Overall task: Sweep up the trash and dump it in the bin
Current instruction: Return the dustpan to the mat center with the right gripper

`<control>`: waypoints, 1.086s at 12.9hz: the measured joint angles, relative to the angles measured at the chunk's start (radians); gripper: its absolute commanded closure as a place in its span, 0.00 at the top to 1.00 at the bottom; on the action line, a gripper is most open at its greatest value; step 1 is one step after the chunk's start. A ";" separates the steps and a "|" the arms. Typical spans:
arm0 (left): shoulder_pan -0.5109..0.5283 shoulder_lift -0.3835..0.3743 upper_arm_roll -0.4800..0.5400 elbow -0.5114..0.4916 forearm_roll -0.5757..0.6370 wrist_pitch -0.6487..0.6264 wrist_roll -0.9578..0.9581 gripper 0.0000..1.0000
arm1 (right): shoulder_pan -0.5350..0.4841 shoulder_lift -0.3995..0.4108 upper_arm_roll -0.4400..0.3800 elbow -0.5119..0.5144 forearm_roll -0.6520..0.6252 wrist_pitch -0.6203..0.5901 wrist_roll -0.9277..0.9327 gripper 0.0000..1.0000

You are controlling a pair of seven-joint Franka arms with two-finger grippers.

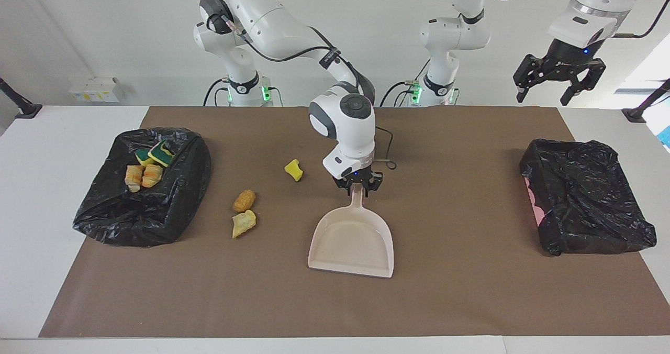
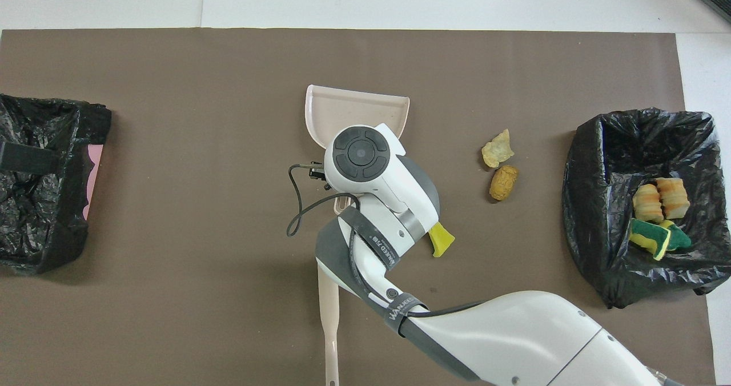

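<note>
Right tool: low at the dustpan handle at mid-desk; whether its fingers are open or clamped on the handle I cannot tell.
Dustpan: flat on the mat, mouth toward the desk edge farthest from the robots, probably parked for the next sweep.
Left tool: open, empty, waiting high over the corner at the left arm's end.
Trash: four scraps in the bin at the right arm's end; three loose on the mat, a yellow sponge, a tan lump, a pale scrap, between dustpan and bin.
Brush: near the robots' edge, partly hidden under the right arm.
Second bin: at the left arm's end; I see no trash in it.
In the way: nothing lies between the loose scraps and the dustpan.
</note>
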State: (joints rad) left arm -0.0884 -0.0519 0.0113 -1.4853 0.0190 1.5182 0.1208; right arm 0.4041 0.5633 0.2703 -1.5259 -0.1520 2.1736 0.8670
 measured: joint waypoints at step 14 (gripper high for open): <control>0.000 0.000 0.000 0.000 0.000 0.000 0.000 1.00 | 0.054 -0.257 0.115 -0.239 0.077 -0.231 0.001 1.00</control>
State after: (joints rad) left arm -0.0884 -0.0519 0.0113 -1.4853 0.0190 1.5182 0.1207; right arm 0.4579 0.3059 0.3850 -1.7649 -0.0754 1.9425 0.8679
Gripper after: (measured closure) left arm 0.000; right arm 0.000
